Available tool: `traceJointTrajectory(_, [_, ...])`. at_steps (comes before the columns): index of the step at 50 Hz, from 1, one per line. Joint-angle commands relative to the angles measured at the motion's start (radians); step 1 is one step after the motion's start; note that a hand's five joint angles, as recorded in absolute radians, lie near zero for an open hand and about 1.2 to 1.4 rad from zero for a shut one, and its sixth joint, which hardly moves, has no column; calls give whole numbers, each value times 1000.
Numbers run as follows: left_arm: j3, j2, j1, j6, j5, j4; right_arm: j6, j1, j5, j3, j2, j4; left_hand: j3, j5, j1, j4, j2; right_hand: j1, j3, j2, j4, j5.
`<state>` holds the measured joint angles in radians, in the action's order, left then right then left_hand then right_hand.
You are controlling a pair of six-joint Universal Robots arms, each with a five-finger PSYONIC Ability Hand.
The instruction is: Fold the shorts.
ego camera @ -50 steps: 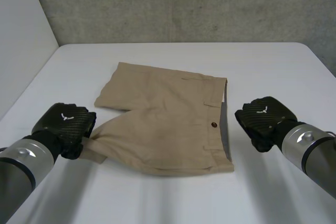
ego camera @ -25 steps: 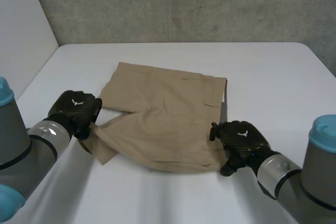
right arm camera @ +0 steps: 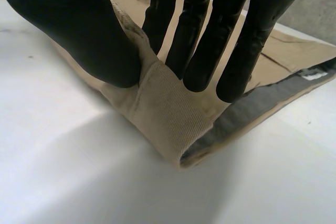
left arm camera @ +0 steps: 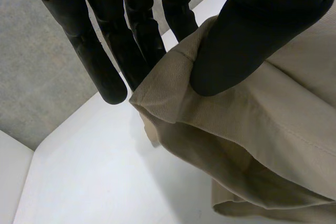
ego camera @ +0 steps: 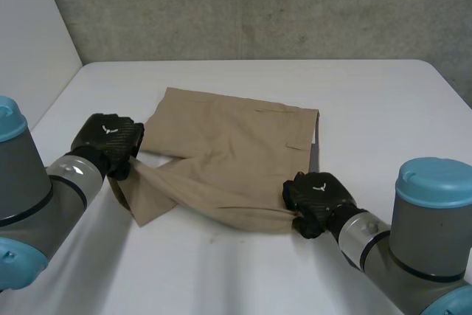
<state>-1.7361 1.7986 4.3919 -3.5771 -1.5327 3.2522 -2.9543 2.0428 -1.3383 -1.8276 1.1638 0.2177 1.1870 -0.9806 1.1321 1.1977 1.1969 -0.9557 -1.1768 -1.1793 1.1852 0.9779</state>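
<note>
Noter: Both hands had closed in since the look half a second earlier. The right hand [ego camera: 316, 198] had slid inward along the near edge of the shorts [ego camera: 228, 145], dragging the waistband corner with it. The left hand [ego camera: 110, 142] had crept forward and kept its leg hem raised.

Checker: Grip on each?

Noter: Left had its thumb pressed on top of the near leg's hem with fingers behind it, so the cloth was pinched. Right had thumb and fingers clamped on the waistband corner, with grey lining showing just past its fingertips.

Checker: And the shorts themselves?

Noter: They lay on the white table [ego camera: 369, 101] between the hands. The near edge was lifted and sagged from one hand to the other, and the far half lay flat beyond both.

Checker: Risks?

Noter: My reading was that the left pinch held little more than the hem lip, so a quick lift could pull it from under the thumb. The right hand had bunched its cloth, and carrying that over might leave a wrinkled, skewed fold. Uneven pull could drag the flat half across the table.
</note>
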Motion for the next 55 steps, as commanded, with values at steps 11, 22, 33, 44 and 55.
traceJointTrajectory(11, [-97,-165,-45,-9,9,-285,331,-13,-13,109,209,-438,209,-241,264,199,199,-441,-219,-217,211,244])
traceJointTrajectory(22, [-79,-404,-29,-11,228,-724,638,-121,17,139,356,-858,209,-241,264,199,199,-441,-219,-217,211,244])
traceJointTrajectory(33, [-34,-199,46,-54,304,-490,569,-168,99,215,211,-717,209,-241,264,199,199,-441,-219,-217,211,244])
traceJointTrajectory(44, [381,241,-40,-74,120,-181,434,-145,-56,471,-50,-500,209,-241,264,199,199,-441,-219,-217,211,244])
traceJointTrajectory(55, [812,626,-92,-230,57,-72,394,-82,-194,651,-263,-189,209,-241,264,199,199,-441,-219,-217,211,244])
